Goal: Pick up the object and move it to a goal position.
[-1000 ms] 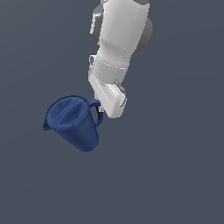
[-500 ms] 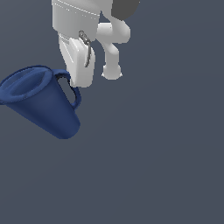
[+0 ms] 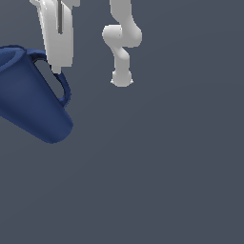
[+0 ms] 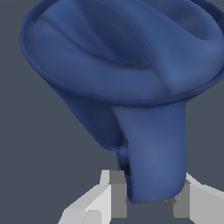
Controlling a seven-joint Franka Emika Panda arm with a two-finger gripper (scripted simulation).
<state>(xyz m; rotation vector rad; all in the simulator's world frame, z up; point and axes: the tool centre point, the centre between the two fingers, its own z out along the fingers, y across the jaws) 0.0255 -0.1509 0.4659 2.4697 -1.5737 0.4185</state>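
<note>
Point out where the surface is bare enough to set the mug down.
In the exterior view, the grey surface is bare below the dark blue mug and across that view's whole right side, beneath the white arm link. The crowded part is that view's upper left, where the gripper sits either side of the mug's handle.

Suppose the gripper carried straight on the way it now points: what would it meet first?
The mug's handle. In the wrist view it already sits between the gripper's fingers, with the dark blue mug body just beyond. Whether the pads touch it is unclear.
</note>
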